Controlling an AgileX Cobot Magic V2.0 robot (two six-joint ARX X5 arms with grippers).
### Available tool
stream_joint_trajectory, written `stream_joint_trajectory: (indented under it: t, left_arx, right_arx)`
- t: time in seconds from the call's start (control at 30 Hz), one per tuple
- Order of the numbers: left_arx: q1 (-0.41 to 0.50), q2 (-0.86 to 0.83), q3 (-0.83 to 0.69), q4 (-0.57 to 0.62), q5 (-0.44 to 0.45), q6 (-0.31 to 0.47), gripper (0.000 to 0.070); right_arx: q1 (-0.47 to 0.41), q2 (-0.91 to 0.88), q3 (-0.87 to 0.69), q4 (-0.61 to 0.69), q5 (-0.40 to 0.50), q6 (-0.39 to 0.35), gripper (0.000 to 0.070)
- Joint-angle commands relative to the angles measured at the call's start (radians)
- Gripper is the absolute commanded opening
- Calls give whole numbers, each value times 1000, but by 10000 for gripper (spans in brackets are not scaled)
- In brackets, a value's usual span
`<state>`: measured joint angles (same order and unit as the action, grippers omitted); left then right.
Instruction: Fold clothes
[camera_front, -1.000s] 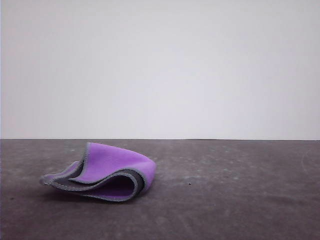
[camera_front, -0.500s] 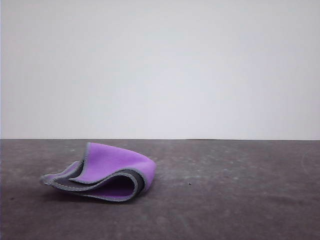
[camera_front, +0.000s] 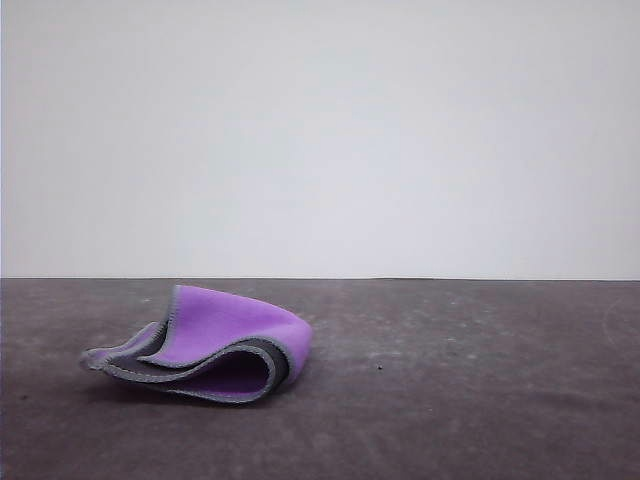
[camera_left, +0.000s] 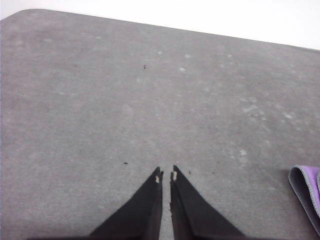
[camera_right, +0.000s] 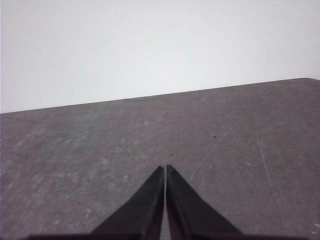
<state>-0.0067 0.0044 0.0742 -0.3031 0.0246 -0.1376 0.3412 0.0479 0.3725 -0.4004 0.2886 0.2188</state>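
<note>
Progress: judged near the end; cloth (camera_front: 205, 347) lay doubled over on itself on the desk (camera_front: 460, 400), loosely, with no gripper on it.
Done: at least one fold made, layers stacked, rounded bend showing toward the front camera.
Left: by the look of it, flattening or squaring the bundle; layers gaped open and edges did not line up.
Cloth look: bright purple on the upper outer face, dark grey on the inner layers, light grey stitched edging tracing the curved rims; soft, puffed, not pressed flat.
Cloth place: just beside the left gripper (camera_left: 166, 176), off to one side of its tips, apart from them; only a grey-edged corner seen in the left wrist view. Relation to the right gripper (camera_right: 165, 168) could not be told.
Left gripper: clenched, tips nearly touching, nothing between them, held over bare desk.
Right gripper: clenched, tips together, grasping nothing, above bare desk.
Risk: judged that the springy fold might open up if left unpressed.
</note>
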Motion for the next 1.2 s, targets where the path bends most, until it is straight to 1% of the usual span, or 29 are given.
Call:
stream_joint_trajectory:
  t: [0.0,0.5,0.53,0.57,0.6,0.67,0.8,0.9,1.07,1.17]
  left_arx:
    - [2,-1,-18,-12,0,-13,17]
    - [2,-2,-18,-12,0,-13,17]
    - [2,-2,-18,-12,0,-13,17]
    - [2,-2,-18,-12,0,-13,17]
    - [2,-2,-18,-12,0,-13,16]
    - [2,-1,-18,-12,0,-13,16]
    - [2,-1,-18,-12,0,-13,17]
    - [2,-2,-18,-12,0,-13,17]
    - [2,-1,-18,-12,0,-13,16]
    - [2,-1,-18,-12,0,-13,16]
  right_arx:
    - [3,0,7,11,0,16,0]
    - [3,0,7,11,0,16,0]
    - [3,0,7,11,2,2,0]
    - [2,0,7,9,8,-38,0]
    - [-1,0,7,-2,13,-63,0]
    - [-33,0,5,-45,15,-105,0]
    - [-136,1,-32,-44,-33,-154,0]
    - [-210,0,-95,16,-99,-163,0]
    - [-274,0,-219,177,-253,-170,0]
    - [-307,0,-268,198,-283,-171,0]
